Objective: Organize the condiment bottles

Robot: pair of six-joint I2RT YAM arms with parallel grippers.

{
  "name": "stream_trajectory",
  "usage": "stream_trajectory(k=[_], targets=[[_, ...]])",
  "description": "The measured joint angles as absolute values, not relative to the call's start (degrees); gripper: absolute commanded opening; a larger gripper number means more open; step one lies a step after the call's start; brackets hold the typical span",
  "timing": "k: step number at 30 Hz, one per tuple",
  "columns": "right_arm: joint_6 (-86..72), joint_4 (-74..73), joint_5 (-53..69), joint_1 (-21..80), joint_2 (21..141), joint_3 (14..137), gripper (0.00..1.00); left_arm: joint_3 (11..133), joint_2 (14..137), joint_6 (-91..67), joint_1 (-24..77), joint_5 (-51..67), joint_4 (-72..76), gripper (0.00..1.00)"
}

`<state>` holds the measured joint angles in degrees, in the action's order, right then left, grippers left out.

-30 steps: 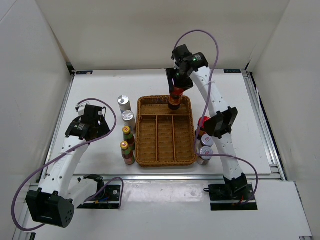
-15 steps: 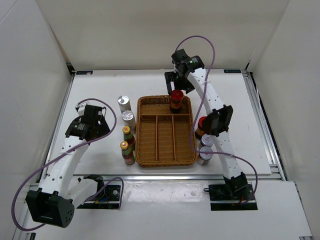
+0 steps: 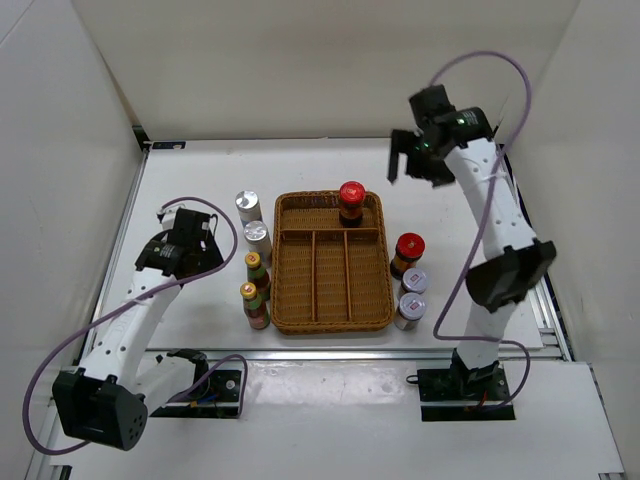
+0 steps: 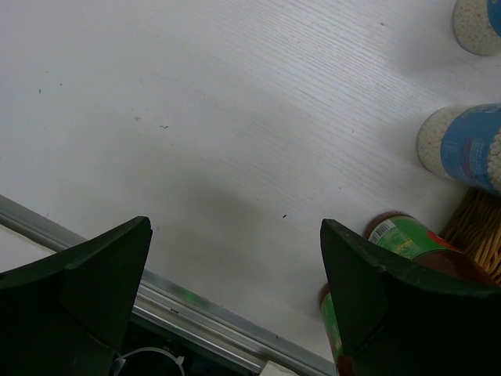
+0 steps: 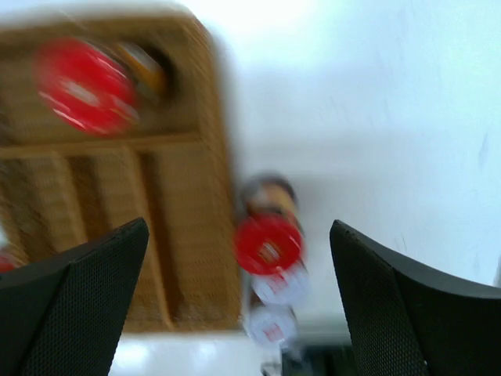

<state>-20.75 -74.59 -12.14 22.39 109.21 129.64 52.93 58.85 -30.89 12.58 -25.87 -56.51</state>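
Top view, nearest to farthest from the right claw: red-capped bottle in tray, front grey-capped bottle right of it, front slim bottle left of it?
From the right claw:
1. Red-capped bottle, in the tray's far compartment.
2. Front grey-capped bottle, right of the tray.
3. Front slim bottle, left of the tray.

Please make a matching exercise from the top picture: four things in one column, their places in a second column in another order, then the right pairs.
1. far red-capped bottle
2. near red-capped bottle
3. silver-capped bottles
4. right hand

A. on the table, right of the wicker tray
B. in the tray's far compartment
C. on the table, left of the tray
D. raised beyond the tray's far right corner, open

Pairs: 1-B, 2-A, 3-C, 4-D
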Motion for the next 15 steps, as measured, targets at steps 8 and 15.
stream_trajectory(k=[8, 15], targets=[[-17.50, -76.31, -5.04, 18.92, 99.15, 97.84, 1.00, 52.90, 59.79, -30.92, 14.00, -25.47, -56.51, 1.00], [-15.33, -72.62, -1.41, 19.25, 99.02, 90.04, 1.00, 52.90, 59.88, -30.92, 14.39, -25.39, -56.51, 1.00]])
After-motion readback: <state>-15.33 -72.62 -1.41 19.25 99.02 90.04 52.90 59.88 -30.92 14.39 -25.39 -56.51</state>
